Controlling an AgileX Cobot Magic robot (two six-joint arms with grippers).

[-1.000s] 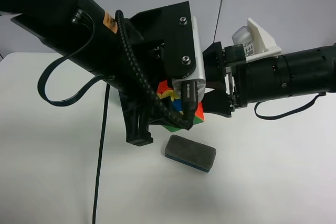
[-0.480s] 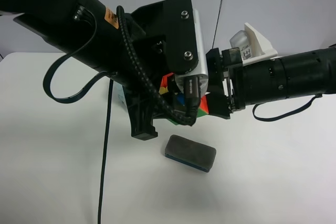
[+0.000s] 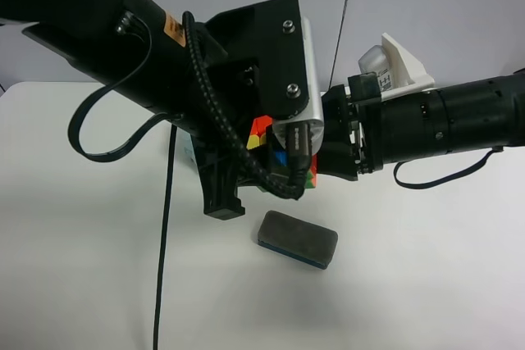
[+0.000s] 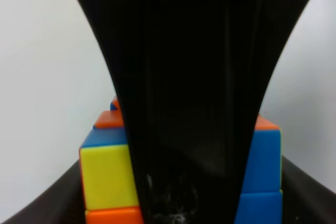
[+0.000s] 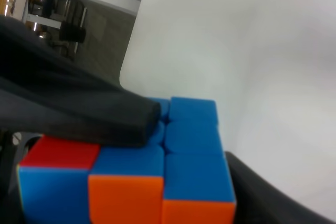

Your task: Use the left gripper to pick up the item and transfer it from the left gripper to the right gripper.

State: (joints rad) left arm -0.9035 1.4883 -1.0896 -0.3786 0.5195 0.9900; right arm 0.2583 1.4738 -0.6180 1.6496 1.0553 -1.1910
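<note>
The puzzle cube (image 3: 261, 132) hangs above the white table, held in my left gripper (image 3: 279, 161), which is on the bulky black arm with the orange sticker. In the left wrist view a black finger (image 4: 184, 129) runs across the cube (image 4: 107, 174), shut on it. My right gripper (image 3: 330, 157), on the arm with the white mount, has come in from the side. In the right wrist view its jaws stand on either side of the cube (image 5: 184, 145), pressed on it, and the right gripper (image 5: 191, 140) is shut.
A flat dark-grey felt eraser (image 3: 297, 238) lies on the white table (image 3: 82, 268) just below the two grippers. A black cable (image 3: 164, 227) hangs from the left arm down to the table's front. A grey wall is behind.
The left arm has lifted the cube slightly. The right arm has stayed in place, closing its jaws on the cube.
</note>
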